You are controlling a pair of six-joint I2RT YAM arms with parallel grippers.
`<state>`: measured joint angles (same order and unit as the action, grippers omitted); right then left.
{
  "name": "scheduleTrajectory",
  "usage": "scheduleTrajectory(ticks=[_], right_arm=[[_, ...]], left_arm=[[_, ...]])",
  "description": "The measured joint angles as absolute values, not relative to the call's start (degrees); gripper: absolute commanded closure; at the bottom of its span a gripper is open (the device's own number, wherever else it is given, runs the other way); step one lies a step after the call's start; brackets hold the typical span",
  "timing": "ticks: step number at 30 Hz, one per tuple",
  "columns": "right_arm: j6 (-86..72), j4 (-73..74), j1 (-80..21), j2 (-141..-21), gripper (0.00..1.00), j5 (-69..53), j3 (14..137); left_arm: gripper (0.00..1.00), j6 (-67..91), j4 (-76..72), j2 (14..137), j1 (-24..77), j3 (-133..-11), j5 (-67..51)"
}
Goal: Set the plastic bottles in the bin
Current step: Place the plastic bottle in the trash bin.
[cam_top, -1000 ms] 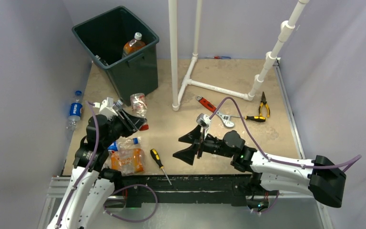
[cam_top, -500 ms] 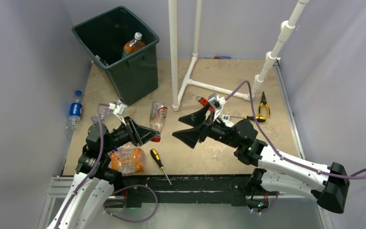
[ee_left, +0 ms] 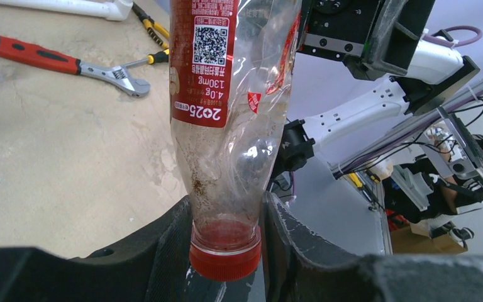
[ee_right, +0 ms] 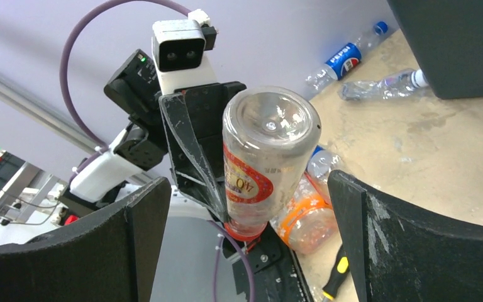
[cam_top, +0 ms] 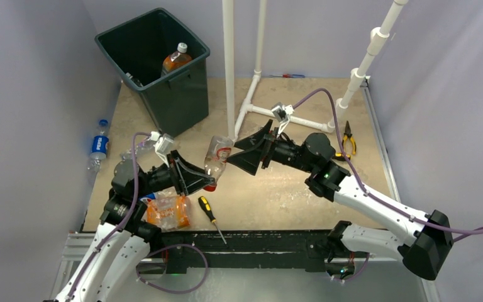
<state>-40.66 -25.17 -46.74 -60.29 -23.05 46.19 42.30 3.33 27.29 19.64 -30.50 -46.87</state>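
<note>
Above the counter [cam_top: 302,189], short of the bin [cam_top: 176,100], a red-labelled bottle [cam_top: 216,157] is being held by its neck in the part-closed left tool [ee_left: 226,220]. The right tool [cam_top: 246,153] is being presented wide open, empty, at its base. Likely handover: body to be clamped squarely before release. Neck grip is being shown clearly by the left wrist view.

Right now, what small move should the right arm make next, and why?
Probably ease the right gripper forward so its open fingers straddle the red-label bottle. The left gripper pinches that bottle at the neck, with its base pointing toward the right fingers, which stand wide and appear not yet around its body.
</note>
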Motion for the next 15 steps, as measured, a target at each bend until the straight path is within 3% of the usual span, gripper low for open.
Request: scheduleTrajectory(ticks=[15], right_arm=[[-41.06, -23.66, -46.74, -67.79, 0.01, -28.62, 51.99]], left_arm=[[1.0, 40.66, 1.74, 31.27, 19.79, -34.63, -49.65]])
